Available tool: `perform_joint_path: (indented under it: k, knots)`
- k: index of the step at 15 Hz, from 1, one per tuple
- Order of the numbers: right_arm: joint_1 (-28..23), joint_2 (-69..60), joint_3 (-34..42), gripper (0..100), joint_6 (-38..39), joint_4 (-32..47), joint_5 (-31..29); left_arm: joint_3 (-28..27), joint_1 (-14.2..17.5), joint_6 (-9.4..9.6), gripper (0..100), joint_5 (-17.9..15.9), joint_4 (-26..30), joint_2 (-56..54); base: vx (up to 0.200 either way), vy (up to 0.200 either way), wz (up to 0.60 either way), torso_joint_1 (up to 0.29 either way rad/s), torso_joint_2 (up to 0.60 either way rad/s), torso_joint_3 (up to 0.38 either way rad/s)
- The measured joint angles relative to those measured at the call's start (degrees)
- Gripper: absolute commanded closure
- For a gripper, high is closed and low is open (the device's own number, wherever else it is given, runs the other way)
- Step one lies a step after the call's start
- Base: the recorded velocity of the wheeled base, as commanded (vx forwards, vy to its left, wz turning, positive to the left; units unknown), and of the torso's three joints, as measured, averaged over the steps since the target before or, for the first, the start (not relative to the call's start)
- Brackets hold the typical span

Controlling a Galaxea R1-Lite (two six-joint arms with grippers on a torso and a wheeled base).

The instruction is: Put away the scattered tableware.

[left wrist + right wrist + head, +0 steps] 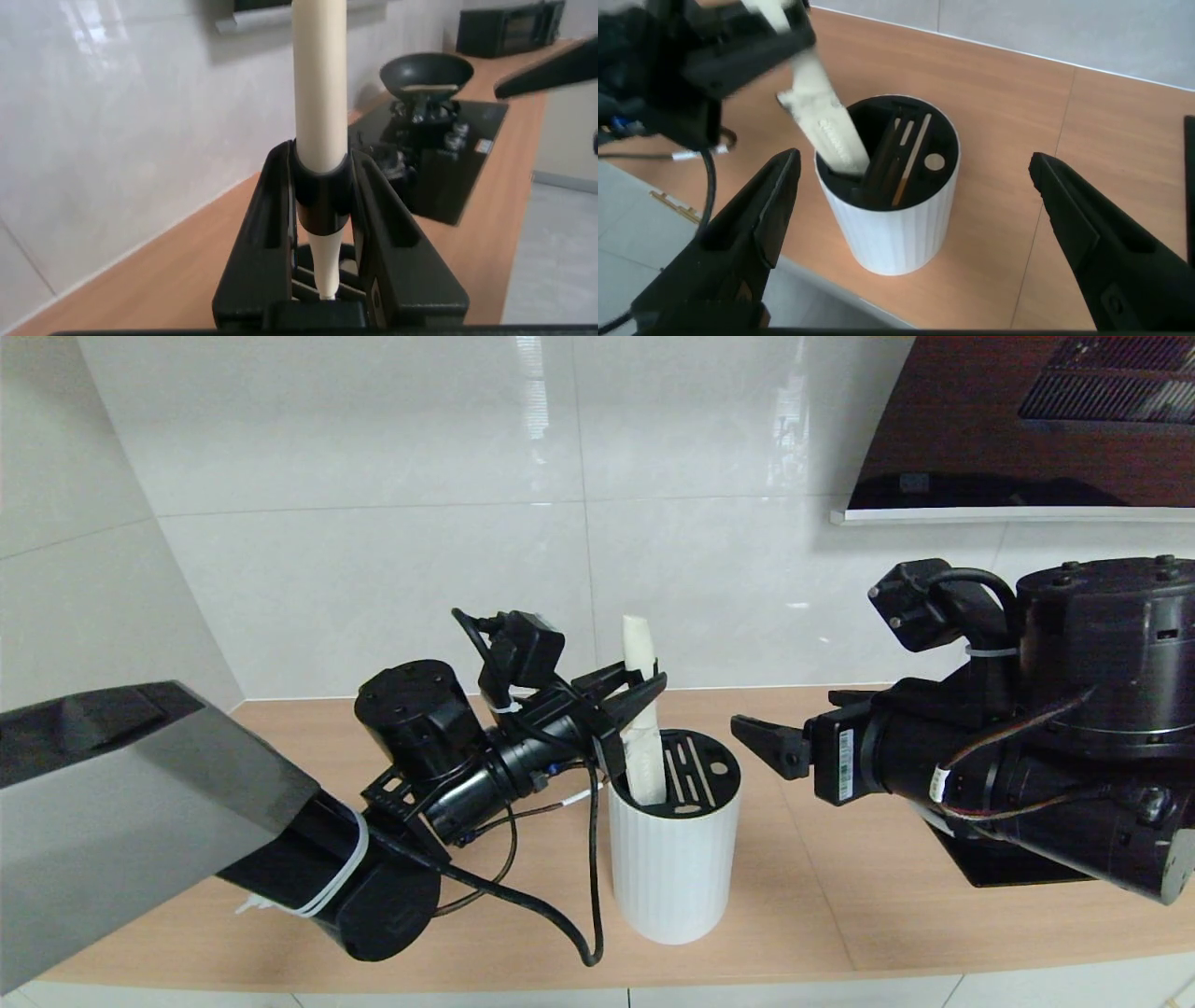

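A white ribbed utensil holder (pixel 674 868) with a black slotted top stands on the wooden counter. A cream-handled utensil (pixel 639 649) stands upright with its lower end in one of the holder's slots. My left gripper (pixel 635 695) is shut on the utensil's handle just above the holder; the wrist view shows the gripper (pixel 322 177) clamped around the handle (pixel 318 75). My right gripper (pixel 794 714) hangs open to the right of the holder, holding nothing. In the right wrist view its fingers (pixel 757 243) stand wide apart on either side of the holder (pixel 892 233), above it, with the utensil (pixel 822 117) leaning in.
A black cooktop (pixel 1008 870) lies on the counter (pixel 840 905) to the right, with a black pan (pixel 425 70) on it. A range hood (pixel 1027 420) hangs above. The tiled wall is close behind the holder. Cables trail from my left arm beside the holder.
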Motion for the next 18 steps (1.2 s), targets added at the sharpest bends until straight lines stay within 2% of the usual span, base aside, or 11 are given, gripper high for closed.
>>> perform_joint_path:
  k: [7,18]
  knots:
    - [-0.02,0.11,0.04,0,0.02,0.00,0.00,0.67,-2.16,-0.05,100,3.17,-2.76,3.61,0.000,0.000,0.00,0.000,0.00,0.000]
    - [0.02,0.44,0.01,0,0.02,0.02,0.00,1.16,-2.84,-0.05,100,3.28,-3.12,8.48,0.000,0.000,0.00,0.000,0.00,0.000]
